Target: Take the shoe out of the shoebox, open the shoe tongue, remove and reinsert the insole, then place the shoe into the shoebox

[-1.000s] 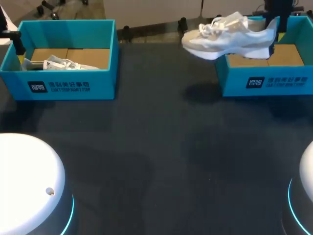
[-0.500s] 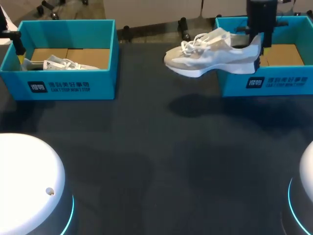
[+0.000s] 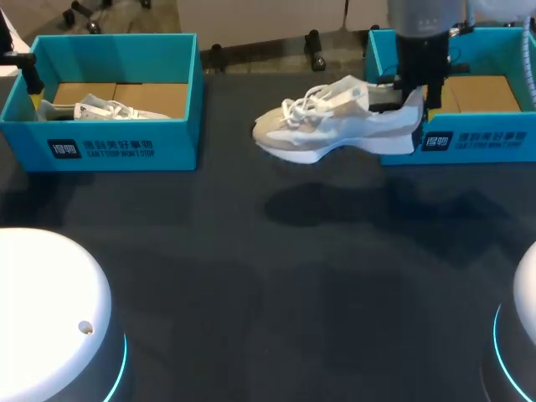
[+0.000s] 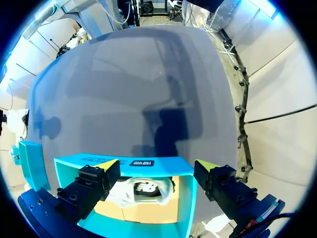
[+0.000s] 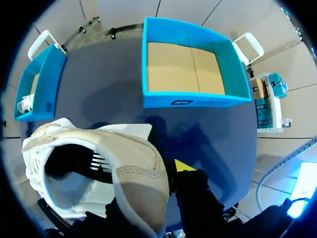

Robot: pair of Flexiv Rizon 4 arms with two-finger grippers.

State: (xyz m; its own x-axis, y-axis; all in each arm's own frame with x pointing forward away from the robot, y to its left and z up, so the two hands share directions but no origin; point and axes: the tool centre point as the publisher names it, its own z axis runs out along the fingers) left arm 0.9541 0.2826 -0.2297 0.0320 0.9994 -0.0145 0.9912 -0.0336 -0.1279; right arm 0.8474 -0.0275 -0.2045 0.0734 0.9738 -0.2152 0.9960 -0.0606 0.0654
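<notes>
A white and beige shoe [image 3: 335,121] hangs above the table, toe to the left, just left of the right teal shoebox [image 3: 469,141]. My right gripper [image 3: 410,90] is shut on its heel from above. In the right wrist view the heel collar of the shoe [image 5: 124,163] sits between the fingers of the right gripper [image 5: 163,173], and the empty right shoebox [image 5: 193,101] lies ahead. My left gripper [image 4: 157,164] stands open above the left shoebox [image 4: 124,161], which holds a second white shoe [image 4: 143,188].
The left shoebox [image 3: 126,146] stands at the back left with the other shoe [image 3: 100,109] inside. Two white robot bases [image 3: 50,310] [image 3: 523,318] sit at the table's near corners. Dark table surface [image 3: 276,276] spreads between the boxes and the bases.
My right arm has carried the shoe leftward, from over the right shoebox to over the table beside it. The left arm has kept still.
</notes>
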